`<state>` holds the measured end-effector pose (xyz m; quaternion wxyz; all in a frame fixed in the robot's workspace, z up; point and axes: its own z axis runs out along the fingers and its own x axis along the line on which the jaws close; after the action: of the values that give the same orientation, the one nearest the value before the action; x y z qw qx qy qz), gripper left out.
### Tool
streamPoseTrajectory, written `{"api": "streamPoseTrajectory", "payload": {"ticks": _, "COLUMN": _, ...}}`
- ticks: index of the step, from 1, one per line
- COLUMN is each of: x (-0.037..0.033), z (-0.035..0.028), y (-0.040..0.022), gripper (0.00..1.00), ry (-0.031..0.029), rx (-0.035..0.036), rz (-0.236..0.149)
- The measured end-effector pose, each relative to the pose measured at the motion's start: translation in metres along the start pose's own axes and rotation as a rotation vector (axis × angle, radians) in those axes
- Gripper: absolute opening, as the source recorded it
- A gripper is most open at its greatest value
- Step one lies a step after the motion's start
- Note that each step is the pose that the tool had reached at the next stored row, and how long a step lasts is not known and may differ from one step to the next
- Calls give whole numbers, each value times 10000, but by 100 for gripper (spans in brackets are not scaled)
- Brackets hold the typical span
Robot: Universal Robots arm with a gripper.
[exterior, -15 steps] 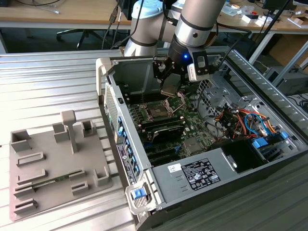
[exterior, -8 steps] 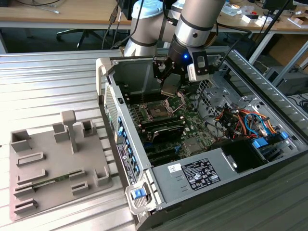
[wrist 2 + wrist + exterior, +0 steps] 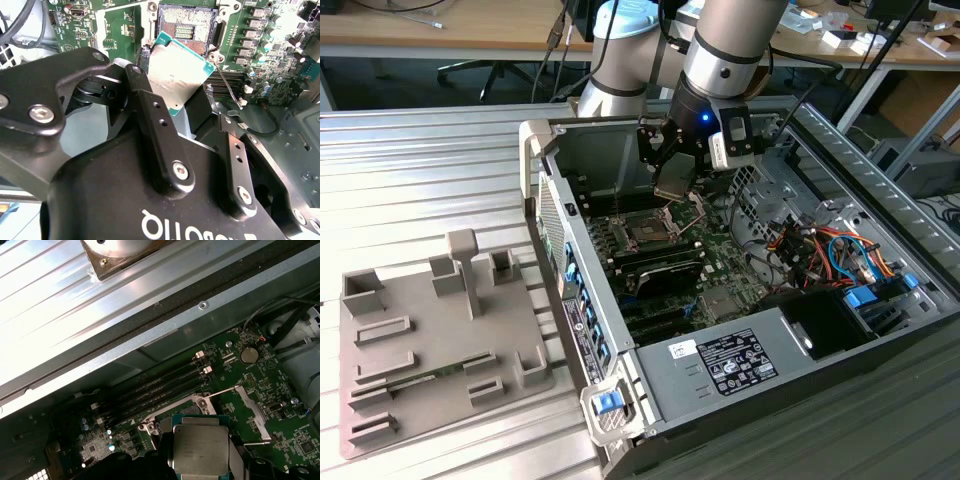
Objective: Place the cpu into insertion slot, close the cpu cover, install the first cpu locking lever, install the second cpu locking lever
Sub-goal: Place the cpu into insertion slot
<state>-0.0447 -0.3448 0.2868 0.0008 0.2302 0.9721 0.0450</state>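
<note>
A lab: cluttered wooden desks, opened computer case on ribbed metal bench.

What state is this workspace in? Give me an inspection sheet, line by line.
Surface: ribbed metal table carrying an open computer case.
Job's things: chip gripped by its edges, held above the green board, not yet seated; socket bare and open; cover swung open beside the socket.
Clutter: grey moulded tray of holders on the exterior view's left, beside the case.
Claw: claw shut on the chip, hanging over the socket area.
Cables: orange, red and blue cables bundled inside the case, away from the socket.
Surroundings: wooden desks behind the table.
</note>
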Motion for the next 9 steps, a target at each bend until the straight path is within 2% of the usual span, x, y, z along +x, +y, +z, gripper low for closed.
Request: {"api": "streamPoseTrajectory", "payload": {"ticks": 9, "x": 0, "z": 2, "y": 0, "gripper": 55, "ry": -4, "rx": -1, "rz": 51}}
